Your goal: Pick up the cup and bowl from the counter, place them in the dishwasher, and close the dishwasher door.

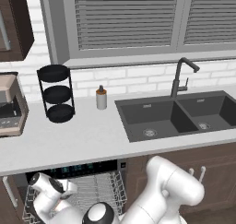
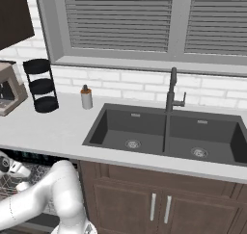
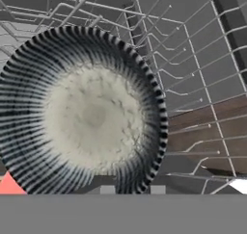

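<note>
You see a bowl (image 3: 91,115) with a speckled greenish-grey middle ringed by fine black-and-white ribbing, lying in the white wire rack (image 3: 193,50) of the dishwasher (image 1: 85,168), whose control strip is black with bluish marks. A red-pink corner (image 3: 9,186) peeks beside the bowl. Your counter (image 1: 78,135) is pale grey-white, its double sink (image 1: 179,114) dark charcoal at the right end. Near the back edge stand a black tiered rack (image 1: 55,93) and a pale bottle (image 1: 101,97) with a dark cap. The cabinets (image 2: 159,201) are brown wood.

I see a ribbed grey bowl with rough speckled inside (image 3: 91,115) on white wire rack (image 3: 193,69), beneath the smooth matt counter (image 1: 83,138).
</note>
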